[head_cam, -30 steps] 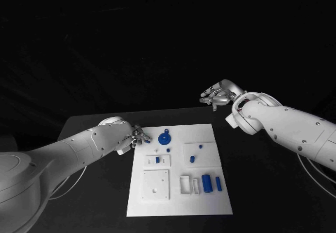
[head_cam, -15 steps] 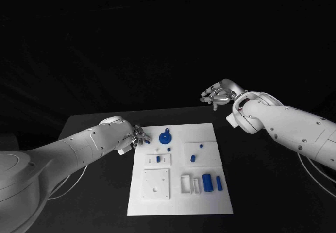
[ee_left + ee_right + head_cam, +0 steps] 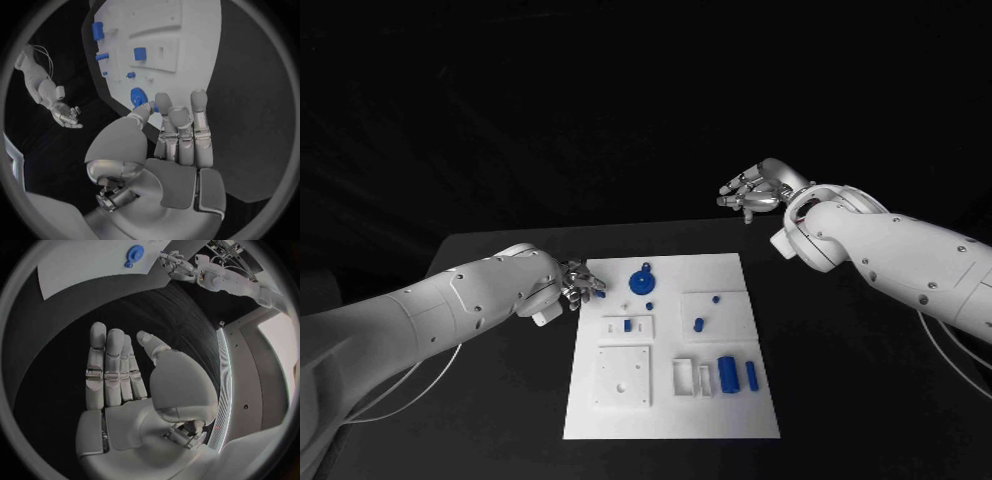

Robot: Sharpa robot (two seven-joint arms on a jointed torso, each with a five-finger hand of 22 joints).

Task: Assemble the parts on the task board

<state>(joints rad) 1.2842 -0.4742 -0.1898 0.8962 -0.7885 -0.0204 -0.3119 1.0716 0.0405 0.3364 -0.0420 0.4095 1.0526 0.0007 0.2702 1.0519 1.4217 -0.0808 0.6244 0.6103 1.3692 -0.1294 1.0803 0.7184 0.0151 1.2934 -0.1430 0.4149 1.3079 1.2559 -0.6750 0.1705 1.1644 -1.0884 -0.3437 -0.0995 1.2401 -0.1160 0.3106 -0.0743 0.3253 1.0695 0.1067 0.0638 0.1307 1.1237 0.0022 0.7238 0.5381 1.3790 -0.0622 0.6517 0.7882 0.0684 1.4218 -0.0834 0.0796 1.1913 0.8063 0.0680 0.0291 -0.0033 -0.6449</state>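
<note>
**Left hand drawn slightly back from the board edge**

Since a second ago the left hand (image 3: 571,284) has eased a little away from the task board (image 3: 669,420); the right hand (image 3: 756,192) stays raised beyond its far corner. The blue disc part (image 3: 642,281) stands on the board just past the left fingers (image 3: 181,125); whether they touch it is unclear. The left hand holds a small blue part; the right hand holds nothing, fingers extended side by side.

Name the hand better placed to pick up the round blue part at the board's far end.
Left. The left hand hovers at the task board's edge beside the round blue part; the right hand hangs open beyond the table's far edge.
</note>
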